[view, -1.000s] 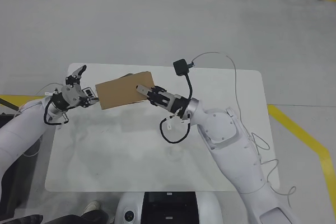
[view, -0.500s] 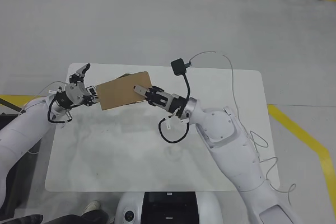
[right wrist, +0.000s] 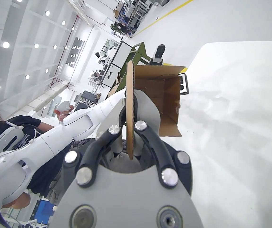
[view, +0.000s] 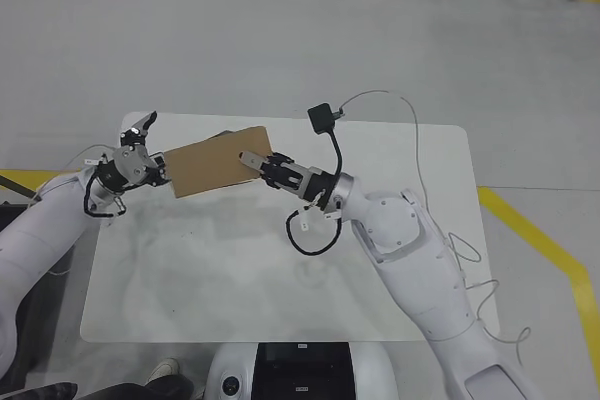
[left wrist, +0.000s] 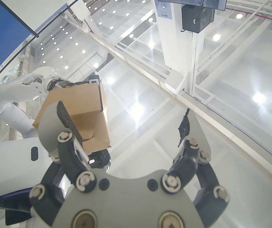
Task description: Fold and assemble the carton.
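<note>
White rectangular table [view: 230, 270] with rounded corners, standing on a grey floor. A yellow floor line [view: 542, 243] runs past its right side.

Brown corrugated cardboard carton [view: 212, 163] over the far left part of the table, between the two arms. From above it reads as one broad flat panel, set slightly askew to the table's edges. From the right wrist the carton [right wrist: 159, 91] is partly opened. A hollow, box-like inside shows, flaps hang loose at the open end, and one wall runs edge-on toward the camera. From the left wrist the carton [left wrist: 79, 105] shows two outer faces meeting at a fold. Cannot tell whether its lower edge rests on the table.

Right gripper [view: 248, 158] at the carton's right end, its arm coming in from the right side of the table. In the right wrist view the right gripper [right wrist: 130, 112] has its fingers clenched on that edge-on wall, one finger on each face of the board.

Left gripper [view: 152, 143] at the carton's left end, near the table's far left corner. In the left wrist view the left gripper [left wrist: 124, 107] has its fingers released and spread wide. One finger [left wrist: 64, 117] crosses in front of the carton's side, just beside it, contact not certain. The other finger [left wrist: 193, 129] stands well apart from the cardboard.
</note>
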Available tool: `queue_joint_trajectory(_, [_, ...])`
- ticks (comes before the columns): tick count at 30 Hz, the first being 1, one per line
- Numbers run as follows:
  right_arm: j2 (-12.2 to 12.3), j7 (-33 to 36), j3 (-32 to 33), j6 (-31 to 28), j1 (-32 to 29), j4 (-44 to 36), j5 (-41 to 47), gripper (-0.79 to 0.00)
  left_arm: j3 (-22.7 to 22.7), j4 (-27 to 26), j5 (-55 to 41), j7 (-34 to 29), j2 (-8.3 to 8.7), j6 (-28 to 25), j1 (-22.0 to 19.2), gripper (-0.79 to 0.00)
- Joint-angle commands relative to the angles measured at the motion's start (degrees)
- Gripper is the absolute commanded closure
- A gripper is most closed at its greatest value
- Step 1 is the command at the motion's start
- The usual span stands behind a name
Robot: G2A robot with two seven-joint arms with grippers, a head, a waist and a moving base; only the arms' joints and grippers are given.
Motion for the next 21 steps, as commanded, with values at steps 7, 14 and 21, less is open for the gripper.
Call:
queue_joint_trajectory(7, [0.0,-0.1,-0.7,-0.5,0.9,1.0,0.8,0.0,-0.7,-2.0,1.7,0.4,-1.03,0.4,-0.3,-0.785])
queue_joint_trajectory(14, [0.2,0.1,-0.9,-0.3,1.3,1.5,1.1,0.0,-1.1,-3.3,2.6,0.2,-1.1,0.2,-0.2,-0.785])
queue_joint_trajectory(21, [0.6,0.4,0.0,0.1,1.3,0.7,0.6,0.0,-2.3,1.1,1.6,0.7,-0.58,0.7,0.9,-0.785])
